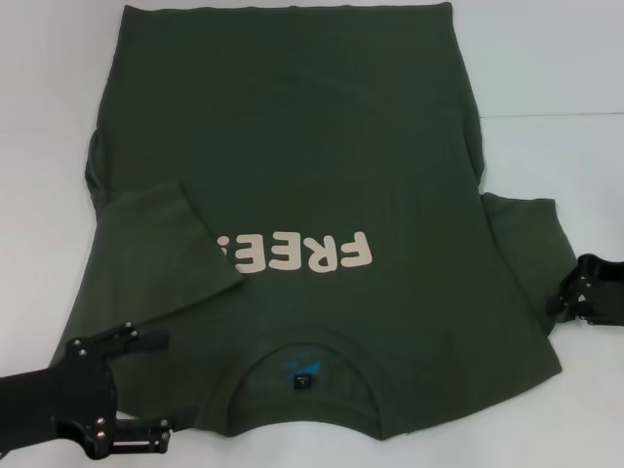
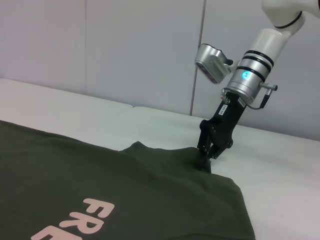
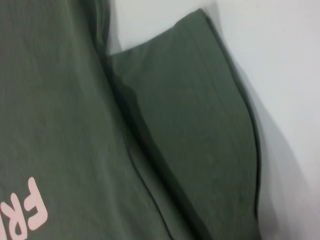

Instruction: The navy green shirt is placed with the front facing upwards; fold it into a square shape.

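White tabletop [image 1: 565, 78] stretches under the whole scene, with pale wall panels [image 2: 125, 50] rising behind it. Spread flat across it lies the navy green shirt [image 1: 292, 156], front up, its ribbed round collar [image 1: 302, 414] nearest the robot and a small blue label [image 1: 302, 370] inside the neck. Cream "FREE!" lettering [image 1: 312, 255] crosses the chest. The soft cotton lies mostly smooth. One short sleeve [image 1: 166, 253] on the robot's left is folded inward over the body, covering the end of the lettering; the other sleeve [image 1: 522, 244] is folded back, partly under the body. The left gripper [image 1: 146, 382] sits by the collar-side shoulder, jaws apart and empty. The right gripper [image 2: 206, 159] is closing on the folded-back sleeve's edge, not yet shut.
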Available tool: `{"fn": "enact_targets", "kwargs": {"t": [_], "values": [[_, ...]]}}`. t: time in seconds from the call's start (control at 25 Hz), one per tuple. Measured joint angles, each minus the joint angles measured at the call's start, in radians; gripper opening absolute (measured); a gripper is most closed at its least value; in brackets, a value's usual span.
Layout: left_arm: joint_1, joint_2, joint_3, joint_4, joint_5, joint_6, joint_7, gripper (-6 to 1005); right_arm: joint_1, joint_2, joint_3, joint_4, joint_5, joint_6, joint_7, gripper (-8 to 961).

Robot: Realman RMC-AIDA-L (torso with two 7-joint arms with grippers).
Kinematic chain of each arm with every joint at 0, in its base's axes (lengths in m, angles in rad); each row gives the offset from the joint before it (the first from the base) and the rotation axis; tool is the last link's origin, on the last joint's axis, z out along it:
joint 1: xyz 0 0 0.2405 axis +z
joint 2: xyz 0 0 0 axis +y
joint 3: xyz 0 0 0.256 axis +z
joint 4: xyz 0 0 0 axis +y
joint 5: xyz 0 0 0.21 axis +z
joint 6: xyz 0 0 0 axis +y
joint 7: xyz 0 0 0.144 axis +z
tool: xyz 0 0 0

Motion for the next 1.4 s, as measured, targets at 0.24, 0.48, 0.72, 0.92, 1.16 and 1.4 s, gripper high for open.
{"fn": "enact_targets", "kwargs": {"t": [0.24,0.48,0.72,0.92,1.16,1.4], "values": [[-0.002,0.000,0.000,0.000,0.000,0.000,0.000,960,0.010,-0.001,-0.017,0.007,0.000,0.003,0.002,147],[-0.002,0.000,-0.001,0.000,-0.004,0.000,0.000,960,0.003,-0.002,-0.018,-0.026,0.000,-0.009,-0.016,49],[-0.002,0.000,-0.006,0.001,-0.007,0.005,-0.020,959,-0.037,-0.002,0.017,-0.132,0.013,-0.049,-0.035,44],[-0.003,0.000,-0.009,0.003,-0.009,0.005,-0.045,959,-0.064,-0.010,0.132,-0.183,0.026,-0.096,-0.107,42],[-0.013,0.000,-0.009,0.000,-0.011,0.004,-0.072,958,-0.090,-0.018,0.192,-0.231,0.100,-0.145,-0.208,41],[-0.020,0.000,-0.009,-0.009,-0.011,0.001,-0.104,957,-0.103,-0.018,0.190,-0.263,0.169,-0.153,-0.269,42]]}}
